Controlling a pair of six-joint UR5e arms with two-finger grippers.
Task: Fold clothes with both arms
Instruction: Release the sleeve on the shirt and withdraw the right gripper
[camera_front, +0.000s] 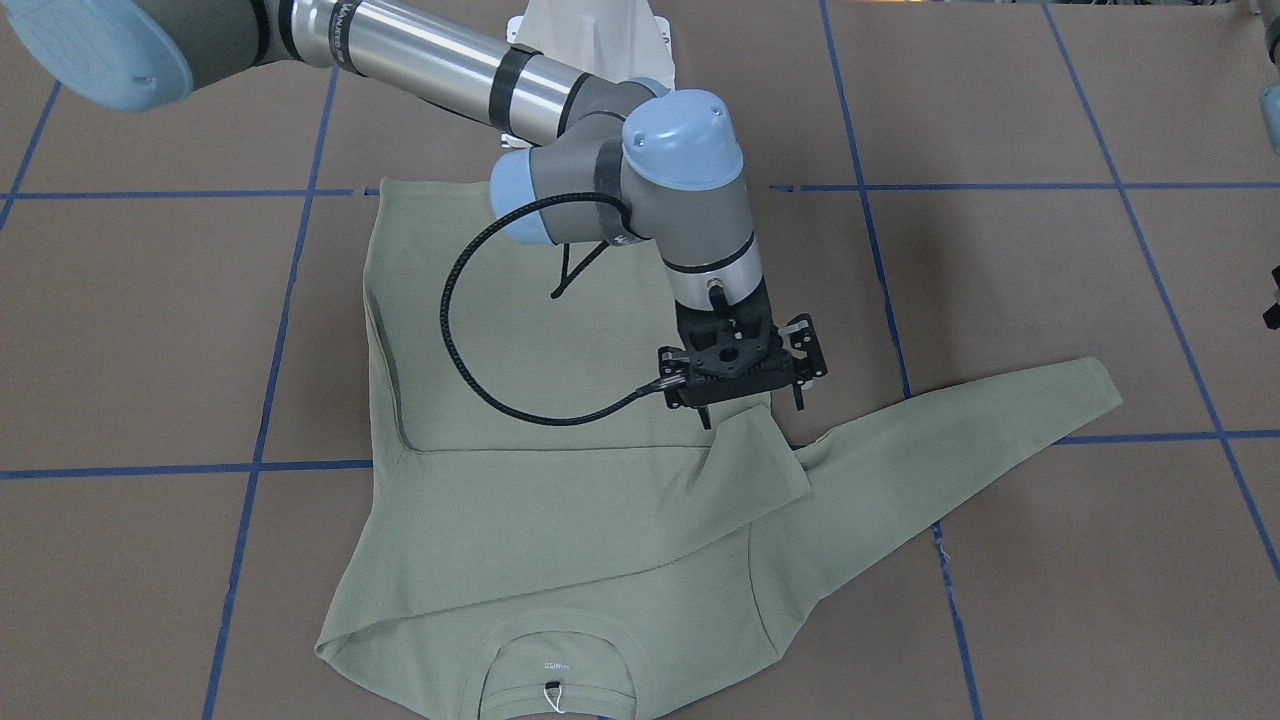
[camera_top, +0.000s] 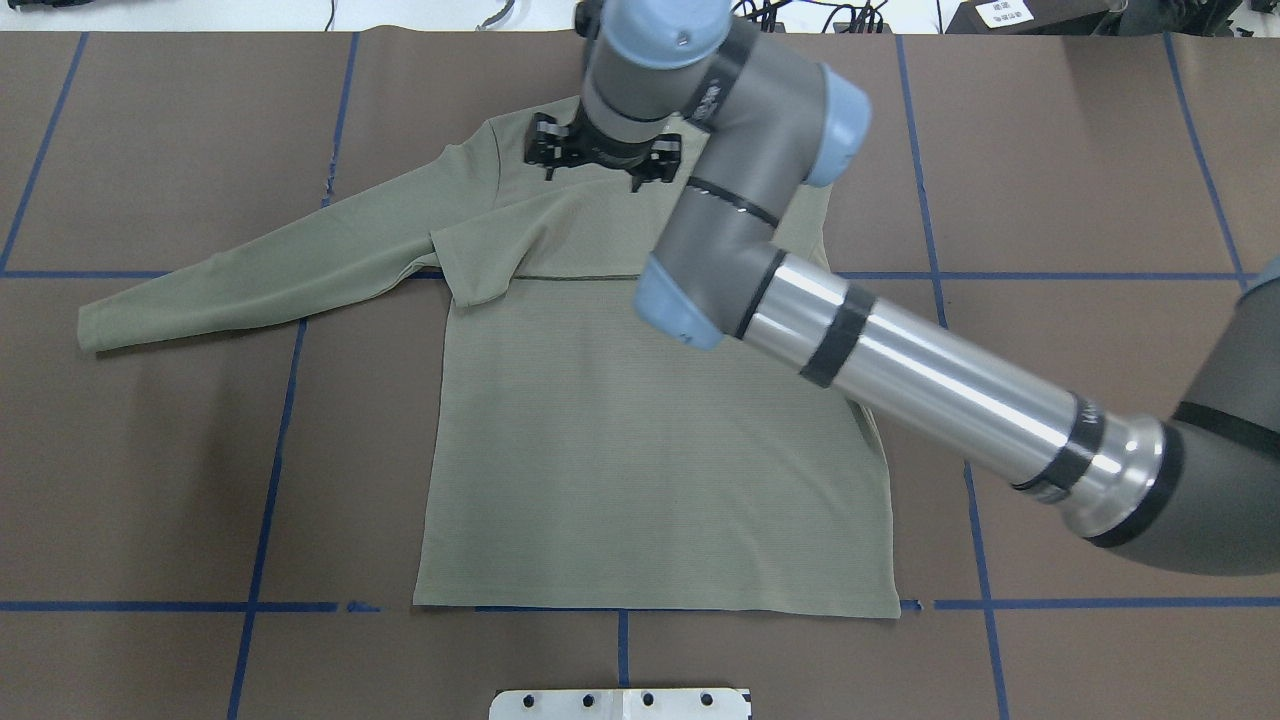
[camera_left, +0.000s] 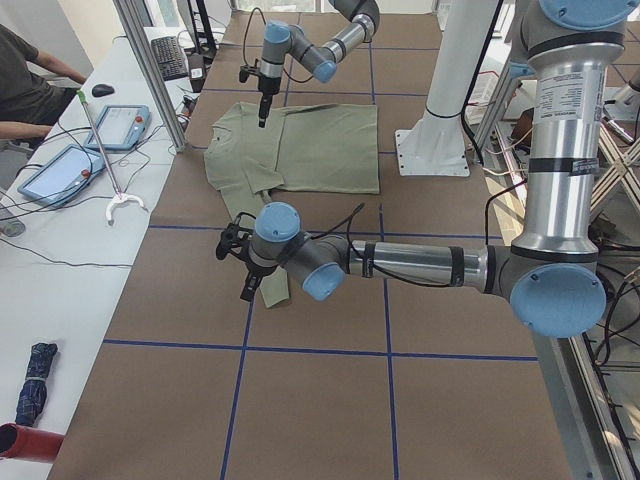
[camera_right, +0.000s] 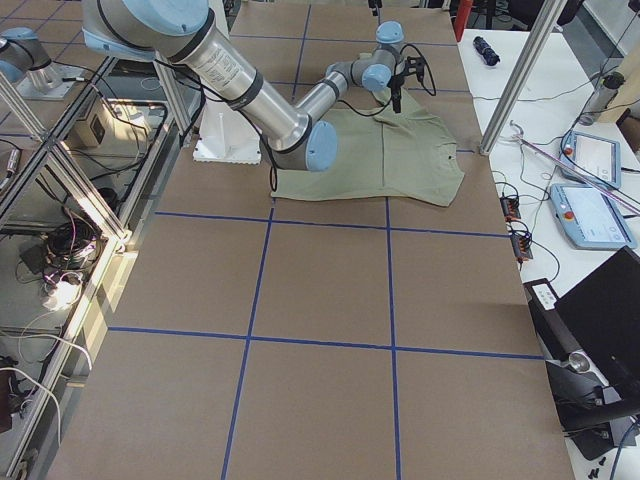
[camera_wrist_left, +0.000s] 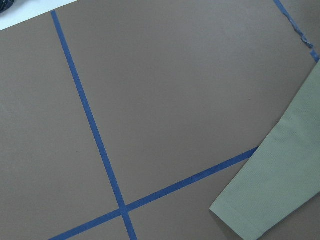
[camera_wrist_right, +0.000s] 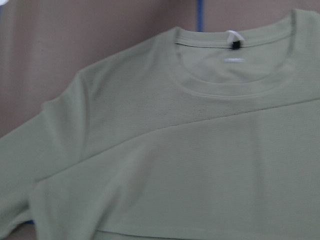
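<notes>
Over the chest of the shirt (camera_top: 650, 450) hangs the right gripper (camera_front: 752, 408), its fingers apart and holding nothing, just above the end of the folded sleeve (camera_front: 600, 500). The shirt lies flat on the table (camera_top: 150, 450), collar away from the robot. One sleeve is already laid across the chest. The other sleeve (camera_top: 250, 280) stretches out straight toward the robot's left.

The left gripper (camera_left: 244, 280) hangs near that sleeve's cuff (camera_wrist_left: 270, 200), slightly beyond it and above the table. Only the side view shows it clearly, and it is spread open. Its wrist camera sees the cuff at the lower right, with bare table around it.

The step in hand looks to be the second sleeve fold, and it falls to the left arm. To do it well, the left arm should:

- Centre over the cuff and pinch both layers close to the end.
- Lift only enough to clear the cloth.
- Carry the cuff across so the crease forms at the shoulder seam and the sleeve lies on top of the first.

The right arm should first move out of that path, or press lightly on the chest so the body does not drag. A slow, low sweep should keep wrinkles out.
</notes>
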